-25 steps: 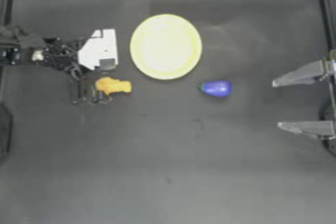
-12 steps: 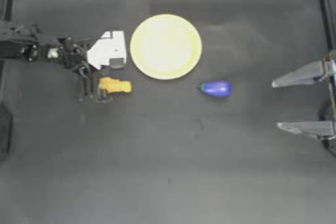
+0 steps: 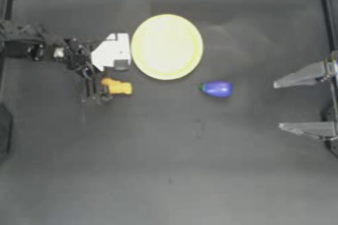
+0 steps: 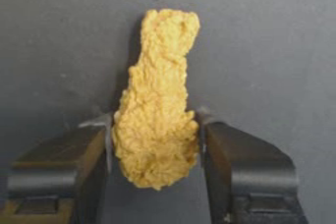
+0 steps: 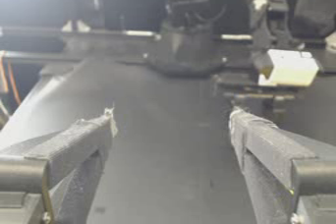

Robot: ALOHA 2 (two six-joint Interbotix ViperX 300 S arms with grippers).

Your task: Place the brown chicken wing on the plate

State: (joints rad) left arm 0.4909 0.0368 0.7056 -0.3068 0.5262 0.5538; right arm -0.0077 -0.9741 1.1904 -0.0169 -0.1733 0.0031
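The brown chicken wing (image 3: 119,87) lies on the dark table, just below and left of the pale yellow plate (image 3: 166,46). My left gripper (image 3: 99,90) reaches down from the left onto the wing's thick end. In the left wrist view both jaws press the sides of the chicken wing (image 4: 157,115), whose narrow end points away from my left gripper (image 4: 154,142). The wing rests on the table. My right gripper (image 3: 290,103) stays parked at the right edge, open and holding nothing, as the right wrist view (image 5: 171,134) also shows.
A blue-purple rounded toy (image 3: 216,89) lies right of the wing, below the plate's right rim. The left arm's white wrist block (image 3: 111,51) sits close to the plate's left rim.
The left arm has edged slightly right and its jaws have settled around the wing's thick end. The wing, plate, blue toy and right arm have stayed in place.
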